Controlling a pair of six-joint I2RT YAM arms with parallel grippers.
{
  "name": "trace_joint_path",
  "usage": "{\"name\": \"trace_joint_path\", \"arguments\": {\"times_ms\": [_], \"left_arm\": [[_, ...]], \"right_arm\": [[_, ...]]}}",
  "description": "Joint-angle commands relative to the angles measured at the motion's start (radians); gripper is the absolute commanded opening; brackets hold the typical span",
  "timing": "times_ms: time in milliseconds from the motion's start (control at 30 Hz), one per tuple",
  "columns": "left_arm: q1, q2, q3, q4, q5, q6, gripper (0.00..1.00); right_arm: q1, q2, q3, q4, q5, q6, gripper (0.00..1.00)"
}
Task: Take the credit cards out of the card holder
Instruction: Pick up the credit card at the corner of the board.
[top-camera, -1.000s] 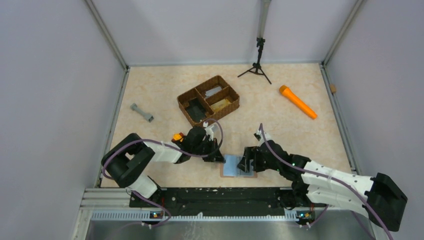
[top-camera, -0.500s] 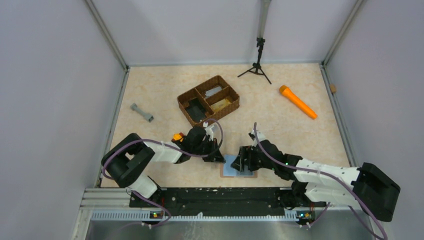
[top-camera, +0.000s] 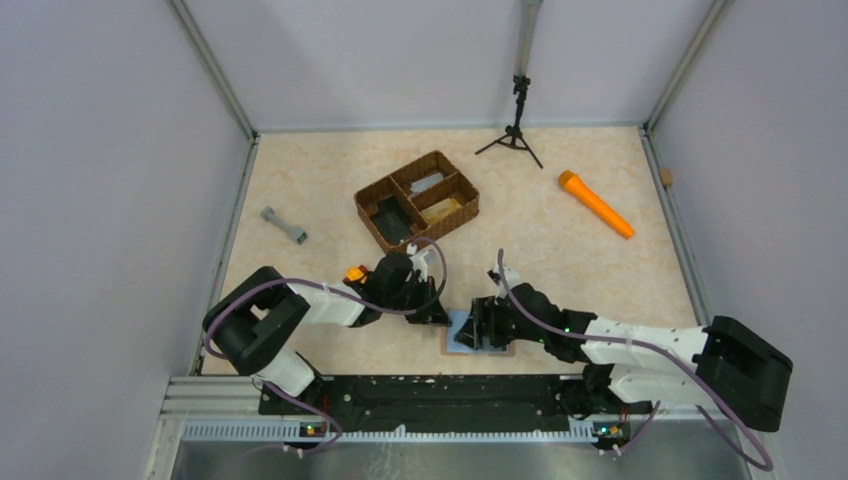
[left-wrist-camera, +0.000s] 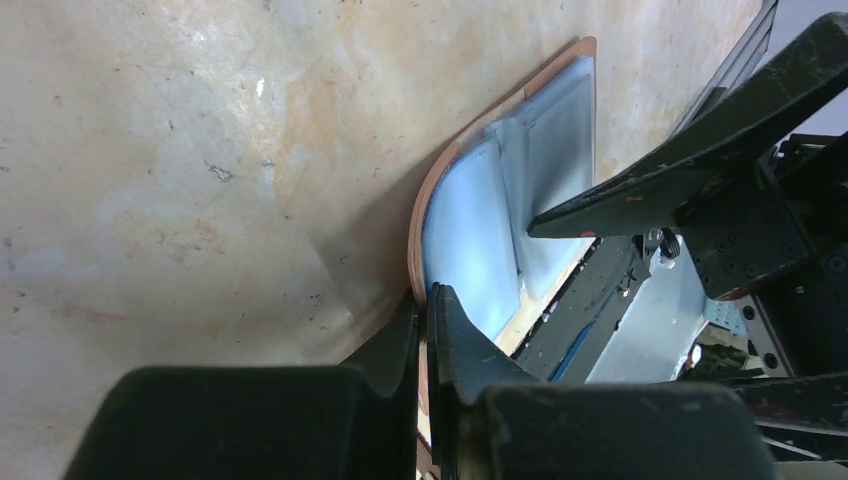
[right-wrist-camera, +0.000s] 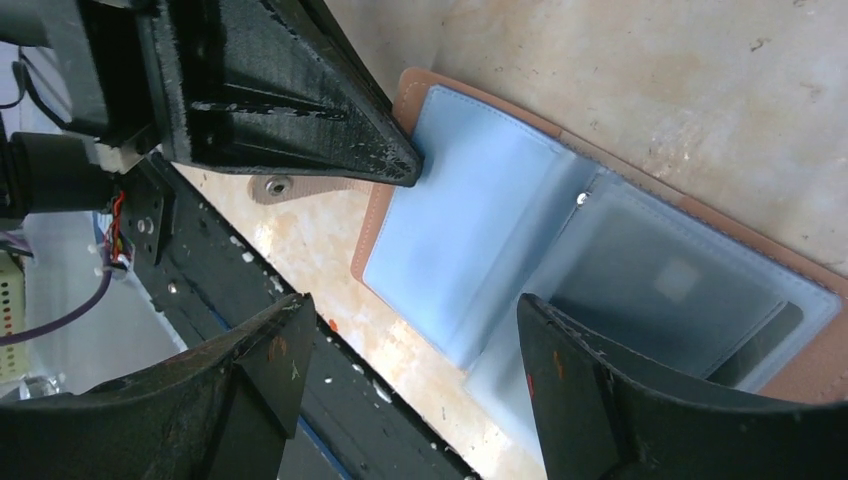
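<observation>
In the lower centre of the top view, the left claw (top-camera: 437, 316) is closed. Its tip presses on the left edge of the open card holder (top-camera: 461, 338); I cannot tell if it pinches the leather. The holder lies flat on the bench (top-camera: 320, 170), its long axis running left to right. The right claw (top-camera: 484, 325) hangs over the holder's right half, wide apart and empty, so it is nearer to the card pocket (right-wrist-camera: 680, 290).

Lab: grey partition walls (top-camera: 100, 150), aluminium framing (top-camera: 215, 75)
</observation>
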Motion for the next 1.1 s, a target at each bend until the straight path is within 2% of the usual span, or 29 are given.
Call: {"name": "trace_joint_path", "arguments": {"times_ms": [0,200,367,500,800,1067], "left_arm": [[-0.005,-0.016,0.026,0.004,-0.002,0.017,0.04],[-0.005,-0.017,0.026,0.002,-0.001,0.019,0.04],[-0.005,-0.022,0.027,-0.004,-0.004,0.020,0.04],[-0.005,-0.022,0.029,-0.005,-0.003,0.020,0.04],[-0.005,-0.030,0.027,-0.014,-0.008,0.023,0.04],[-0.005,-0.026,0.035,-0.020,-0.005,0.025,0.04]], "right_arm": [[0.013,-0.100,0.063,-0.096,0.019,-0.023,0.75],[0.012,-0.227,0.093,-0.326,0.157,-0.033,0.74],[0.011,-0.301,0.070,-0.424,0.222,-0.012,0.73],[0.011,-0.310,0.035,-0.409,0.223,0.005,0.73],[0.011,-0.175,0.017,-0.326,0.183,0.005,0.70],[0.011,-0.128,-0.011,-0.214,0.112,0.015,0.69]]}}
